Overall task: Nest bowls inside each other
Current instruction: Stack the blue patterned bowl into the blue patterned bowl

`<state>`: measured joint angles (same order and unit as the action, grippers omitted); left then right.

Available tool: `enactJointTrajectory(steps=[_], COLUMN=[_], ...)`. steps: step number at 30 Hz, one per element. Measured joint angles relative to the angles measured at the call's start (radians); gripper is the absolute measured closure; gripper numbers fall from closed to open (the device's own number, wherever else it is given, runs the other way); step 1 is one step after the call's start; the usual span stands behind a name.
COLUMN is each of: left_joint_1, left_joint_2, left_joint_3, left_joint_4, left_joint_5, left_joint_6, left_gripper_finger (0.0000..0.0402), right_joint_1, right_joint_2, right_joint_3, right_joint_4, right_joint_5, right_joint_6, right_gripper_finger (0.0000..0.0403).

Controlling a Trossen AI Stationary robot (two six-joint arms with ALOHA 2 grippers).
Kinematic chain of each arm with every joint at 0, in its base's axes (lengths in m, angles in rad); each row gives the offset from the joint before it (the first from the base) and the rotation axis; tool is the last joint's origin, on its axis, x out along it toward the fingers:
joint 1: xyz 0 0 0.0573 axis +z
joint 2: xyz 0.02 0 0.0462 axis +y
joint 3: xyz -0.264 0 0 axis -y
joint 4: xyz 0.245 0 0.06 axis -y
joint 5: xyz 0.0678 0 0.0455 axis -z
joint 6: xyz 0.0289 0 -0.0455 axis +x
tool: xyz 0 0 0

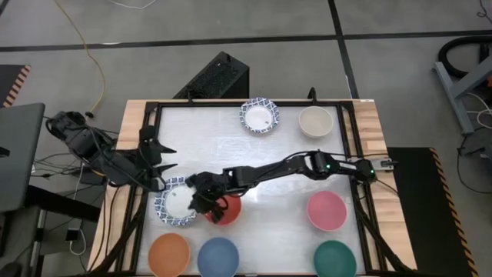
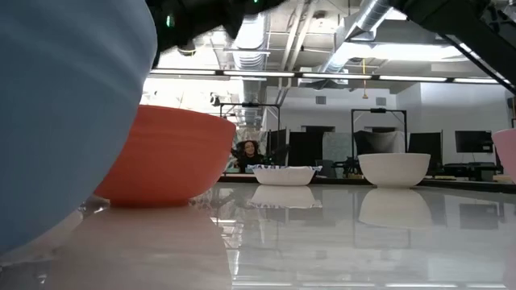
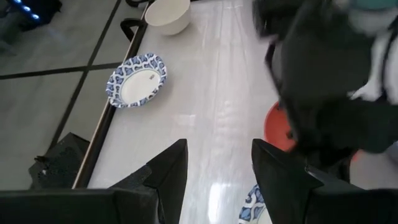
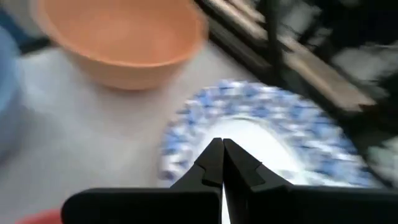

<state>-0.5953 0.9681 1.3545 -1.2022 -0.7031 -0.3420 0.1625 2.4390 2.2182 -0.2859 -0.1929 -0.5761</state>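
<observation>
- Your right gripper (image 1: 201,196) reaches across the table, fingers together and holding nothing, over the patterned bowl (image 1: 175,205) at the left side; the red bowl (image 1: 224,209) sits just beside it.
- Your left gripper (image 1: 159,165) waits near the table's left edge, fingers apart, empty.
- The right arm lies over the middle of the table, between the far and near bowls.
- Count in the high view: two patterned bowls, second one (image 1: 259,116) at the far edge; one beige bowl (image 1: 316,121); one pink (image 1: 327,211); one orange (image 1: 169,255); one blue (image 1: 218,256); one green (image 1: 335,260).
- None of the bowls you see is nested.
</observation>
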Motion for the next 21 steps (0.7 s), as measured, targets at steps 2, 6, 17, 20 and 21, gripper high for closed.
enactJointTrajectory(steps=[2, 6, 17, 20, 21], left_joint_1=[0.0, 0.002, 0.151, 0.262, 0.305], left_joint_2=[0.0, 0.0, -0.034, -0.034, -0.034], left_joint_3=[-0.026, -0.08, -0.218, -0.251, -0.261], left_joint_4=[0.002, 0.016, 0.501, 0.627, 0.653], left_joint_5=[-0.021, -0.091, -0.006, 0.149, 0.206], left_joint_6=[-0.003, 0.021, 0.469, 0.576, 0.595], left_gripper_finger=[0.0233, 0.0233, 0.0233, 0.0233, 0.0233], right_joint_1=[0.001, -0.018, -0.102, -0.119, -0.12], right_joint_2=[-0.042, -0.137, -0.455, -0.559, -0.595], right_joint_3=[0.018, 0.023, 0.006, -0.057, -0.084], right_joint_4=[-0.09, -0.293, -0.96, -1.001, -1.008], right_joint_5=[0.13, 0.32, 0.525, 0.556, 0.562], right_joint_6=[-0.02, -0.034, 0.221, 0.275, 0.287], right_gripper_finger=[0.0381, 0.0381, 0.0388, 0.0389, 0.0389])
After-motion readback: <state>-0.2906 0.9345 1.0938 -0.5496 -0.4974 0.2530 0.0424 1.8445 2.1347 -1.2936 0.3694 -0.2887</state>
